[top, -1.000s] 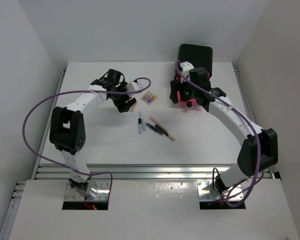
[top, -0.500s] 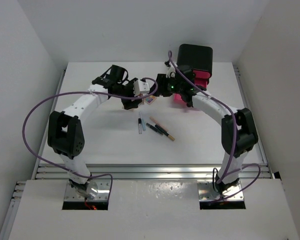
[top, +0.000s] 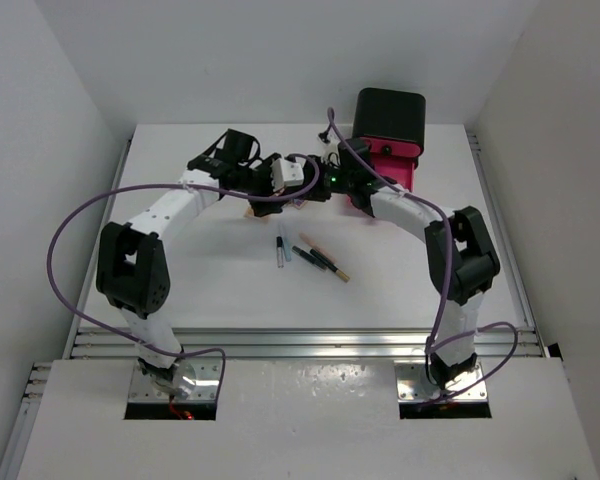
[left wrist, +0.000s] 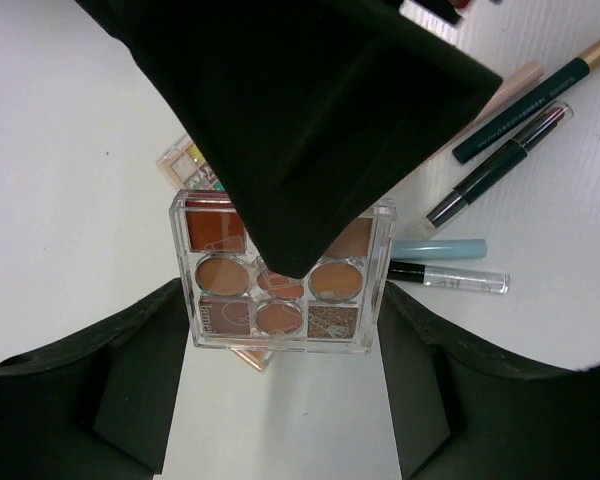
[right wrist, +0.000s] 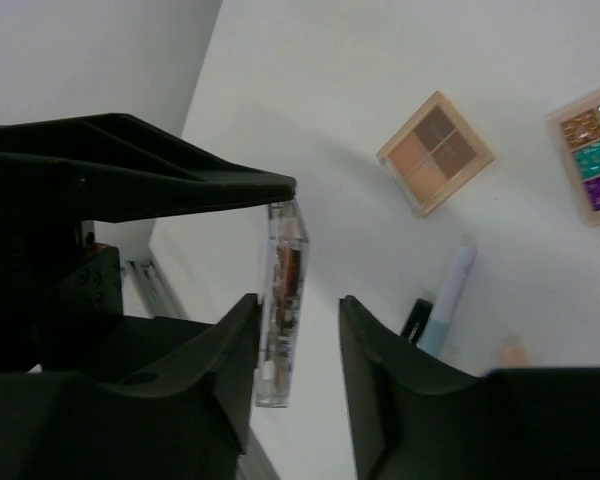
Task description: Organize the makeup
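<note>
Makeup palette (left wrist: 220,275), a clear case with orange and brown pans, hangs above the table (top: 200,270), caught between both arms.

On the left, we see the left pincer (left wrist: 280,305) gripping it, one finger pressed to each side edge, so the pans face that wrist camera. Past this pincer's right-hand finger, down on the table, lie the sticks. Nearest are a light-blue stick (left wrist: 440,247) and a clear stick with a black end (left wrist: 450,279). Further out lie a black and silver stick (left wrist: 500,168) and a dark green pencil with a gold end (left wrist: 540,95).

Moving right, we come to the right pincer (right wrist: 298,305), which meets the left one tip to tip over the far middle of the table. Its fingers stand on either side of the makeup palette, which shows edge-on between them. The jaws stand apart, and a strip of table shows between the case and one finger, so we see no grip. One finger of the left pincer touches the palette's end just ahead of these fingers.

Beyond the right pincer's tips, flat on the table, lies a peach palette (right wrist: 435,152) with four pans. Further to its right is a multicoloured palette (right wrist: 590,150), cut by the picture's edge.

Right of both pincers, at the table's far edge, stands a black box (top: 390,112) with pink drawers (top: 392,160).
</note>
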Action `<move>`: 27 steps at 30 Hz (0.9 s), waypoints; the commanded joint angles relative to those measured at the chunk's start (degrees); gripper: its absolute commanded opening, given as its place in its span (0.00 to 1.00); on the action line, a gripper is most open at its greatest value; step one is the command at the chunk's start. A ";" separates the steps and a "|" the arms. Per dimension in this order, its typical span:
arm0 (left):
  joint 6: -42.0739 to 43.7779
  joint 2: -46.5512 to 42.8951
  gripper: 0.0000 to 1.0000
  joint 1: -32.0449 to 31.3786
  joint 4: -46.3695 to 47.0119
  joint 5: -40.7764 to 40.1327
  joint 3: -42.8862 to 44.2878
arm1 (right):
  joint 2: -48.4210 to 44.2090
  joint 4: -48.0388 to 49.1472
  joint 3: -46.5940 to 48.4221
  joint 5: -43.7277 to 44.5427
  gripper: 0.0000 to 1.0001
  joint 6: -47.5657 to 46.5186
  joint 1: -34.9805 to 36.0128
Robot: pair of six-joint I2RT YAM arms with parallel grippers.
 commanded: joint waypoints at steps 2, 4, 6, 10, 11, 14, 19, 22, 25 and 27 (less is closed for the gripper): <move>-0.92 -3.76 0.28 -1.17 2.89 2.57 -0.38 | 2.26 2.64 3.06 -2.34 0.23 2.52 1.47; -0.92 -3.76 0.28 -1.18 3.50 2.57 -1.00 | 2.35 3.43 3.23 -3.13 0.13 3.58 1.47; -1.45 -4.28 0.32 -1.18 3.50 2.04 -1.61 | 1.83 4.40 2.62 -3.14 0.09 3.93 1.55; -2.77 -4.89 0.65 -1.18 4.64 0.29 -2.23 | -0.45 3.18 1.30 0.11 0.00 2.71 1.20; -3.46 -4.90 0.72 -1.18 5.17 0.28 -2.75 | -1.33 3.08 0.87 0.55 0.00 2.70 0.68; -8.62 -5.42 1.00 -1.18 7.79 -2.61 -2.76 | -2.74 3.17 0.07 1.61 0.00 2.44 -1.51; -18.75 -6.65 1.00 1.36 13.07 -8.15 -3.28 | -7.83 -0.95 -1.16 5.55 0.00 -0.54 -9.32; -21.22 -7.88 1.00 3.04 13.78 -9.64 -5.55 | -10.91 -5.59 -2.30 7.40 0.00 -4.15 -14.08; -21.84 -9.20 1.00 4.53 13.78 -11.48 -8.11 | -11.53 -7.20 -3.61 7.59 0.00 -6.08 -18.56; -23.24 -9.21 1.00 5.06 13.78 -12.02 -10.48 | -11.18 -7.11 -4.76 7.50 0.00 -6.00 -20.84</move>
